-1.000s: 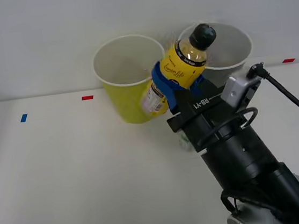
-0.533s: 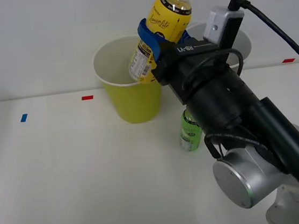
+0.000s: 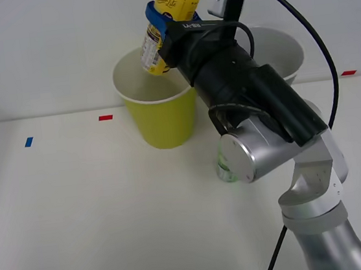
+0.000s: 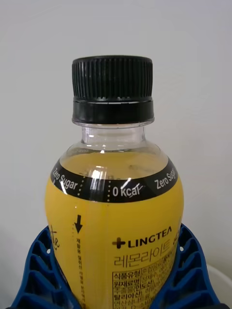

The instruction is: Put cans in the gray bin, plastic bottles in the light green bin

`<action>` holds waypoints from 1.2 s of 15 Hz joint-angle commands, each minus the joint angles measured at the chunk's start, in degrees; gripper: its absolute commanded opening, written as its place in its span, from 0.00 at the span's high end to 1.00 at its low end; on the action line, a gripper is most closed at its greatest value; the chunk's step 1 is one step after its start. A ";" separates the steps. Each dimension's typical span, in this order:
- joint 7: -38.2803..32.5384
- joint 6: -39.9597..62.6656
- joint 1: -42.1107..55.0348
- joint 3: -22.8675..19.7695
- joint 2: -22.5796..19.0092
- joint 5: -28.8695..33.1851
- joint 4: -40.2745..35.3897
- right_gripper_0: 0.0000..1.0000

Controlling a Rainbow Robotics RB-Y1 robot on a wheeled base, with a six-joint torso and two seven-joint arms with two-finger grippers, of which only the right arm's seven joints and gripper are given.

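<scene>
The right end effector (image 3: 163,27), with its blue ribbed fingers (image 4: 191,270), is clamped narrowly around the body of the yellow-labelled plastic bottle with a black screw cap and yellowish contents (image 3: 168,19). In the wrist view the two fingers press against either side of the yellow label (image 4: 116,241), and the black cap (image 4: 112,89) stands clear of them. In the front view the bottle is tilted, its lower end hanging above the white-rimmed opening of the round tapered yellow-green plastic bin (image 3: 158,114), and its cap end cut off by the upper edge of the picture.

The yellow-green bin stands on the white surface (image 3: 85,211) at about 12 o'clock from the middle of the view. The round light gray bin with a white rim and white inside (image 3: 281,48) stands just beside it, toward 1 o'clock, largely covered by the arm. The small green-labelled plastic bottle (image 3: 223,168) stands on the surface at about 5 o'clock from the yellow-green bin, mostly hidden behind the arm's silver joint (image 3: 248,156).

Compared with half a second ago, the end effector and the yellow bottle have risen and moved toward 11 o'clock, from the gap between the two bins to above the yellow-green bin's mouth. The grip is unchanged, and the green bottle has stayed in place.
</scene>
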 commanded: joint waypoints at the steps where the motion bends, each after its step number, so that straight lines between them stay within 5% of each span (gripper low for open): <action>1: -0.55 -0.15 -5.51 -0.89 0.09 -0.03 5.85 1.00; 18: 3.76 -0.24 -8.76 -1.15 0.09 1.99 14.38 1.00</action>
